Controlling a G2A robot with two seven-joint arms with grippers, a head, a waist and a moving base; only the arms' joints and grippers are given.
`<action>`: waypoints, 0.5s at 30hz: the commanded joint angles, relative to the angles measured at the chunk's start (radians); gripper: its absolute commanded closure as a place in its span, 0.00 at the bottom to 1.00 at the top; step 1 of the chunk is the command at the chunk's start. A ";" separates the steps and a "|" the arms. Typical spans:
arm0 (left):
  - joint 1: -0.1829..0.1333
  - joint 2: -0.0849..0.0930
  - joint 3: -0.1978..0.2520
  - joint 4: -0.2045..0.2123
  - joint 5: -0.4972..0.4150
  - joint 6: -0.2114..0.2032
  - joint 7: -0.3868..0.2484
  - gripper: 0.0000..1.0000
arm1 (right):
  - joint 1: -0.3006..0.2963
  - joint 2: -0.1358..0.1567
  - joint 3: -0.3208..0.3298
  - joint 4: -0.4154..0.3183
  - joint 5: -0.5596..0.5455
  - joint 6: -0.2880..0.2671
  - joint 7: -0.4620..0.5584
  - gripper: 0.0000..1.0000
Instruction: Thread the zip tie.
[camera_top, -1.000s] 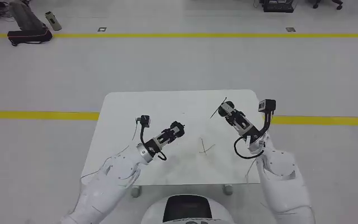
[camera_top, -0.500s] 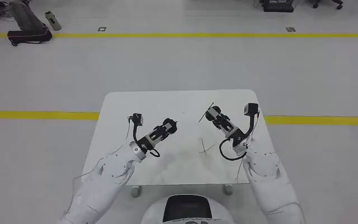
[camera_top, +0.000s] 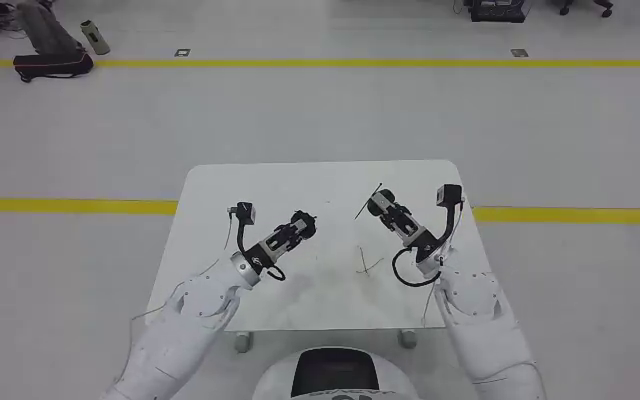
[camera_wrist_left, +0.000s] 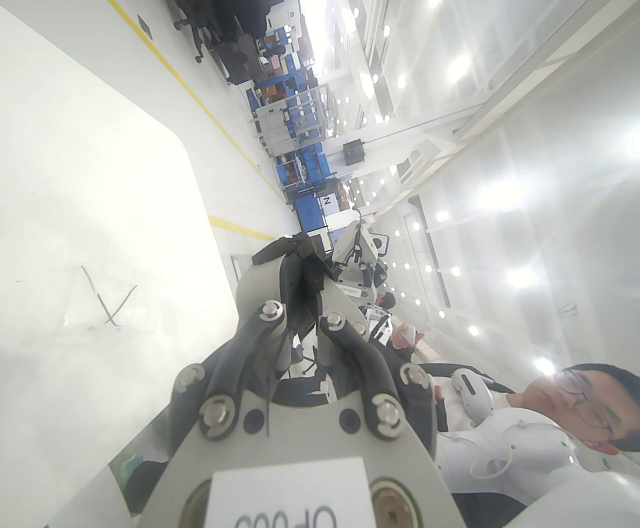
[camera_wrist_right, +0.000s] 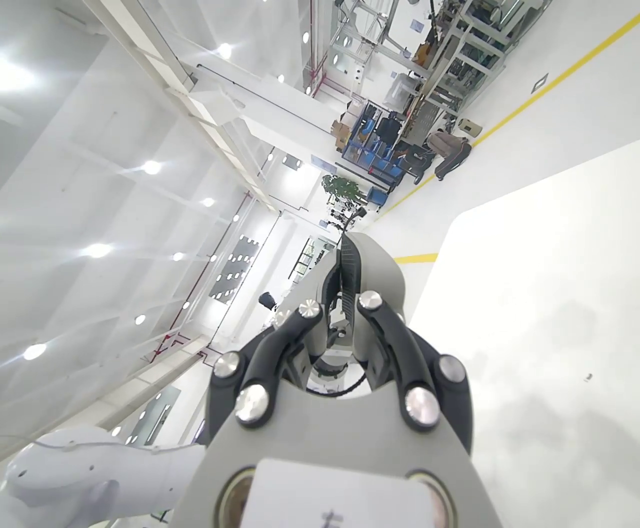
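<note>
No tray or box is in use. In the left wrist view the loose zip ties (camera_wrist_left: 107, 306) seem to lie on a faint clear wrapper (camera_wrist_left: 75, 295), though its outline is too pale to be sure. These crossed black ties (camera_top: 369, 264) rest on the white worktop (camera_top: 260, 185), right of its middle and toward the near edge.

The right gripper (camera_top: 377, 202) hangs over the far right part of the worktop. Its jaws are pressed together on a thin black zip tie (camera_top: 360, 211), which sticks out past the fingertips toward the middle. In its own wrist view the right gripper (camera_wrist_right: 345, 245) shows the tie (camera_wrist_right: 350, 220) as a fine strand beyond the closed tips.

The left gripper (camera_top: 305, 219) is over the middle, left of the loose ties. Its jaws (camera_wrist_left: 295, 250) meet at the tips. Whether anything sits between the dark pads cannot be made out.

Around the worktop is a pale floor (camera_top: 320, 110) crossed by yellow lines (camera_top: 90, 206). A dark bag (camera_top: 45, 55) lies at the far left. Blue shelving (camera_wrist_left: 300, 165) stands in the distance.
</note>
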 joint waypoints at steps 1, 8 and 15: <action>0.000 0.000 0.000 0.000 0.000 0.000 0.000 1.00 | 0.000 0.000 0.000 0.000 0.000 0.000 0.000 1.00; 0.000 0.000 0.000 0.000 0.000 0.000 0.000 1.00 | 0.021 -0.006 -0.048 0.010 0.003 0.000 -0.071 1.00; 0.000 0.000 0.000 0.000 0.000 0.000 0.000 1.00 | 0.064 -0.012 -0.120 0.044 -0.055 0.000 -0.200 1.00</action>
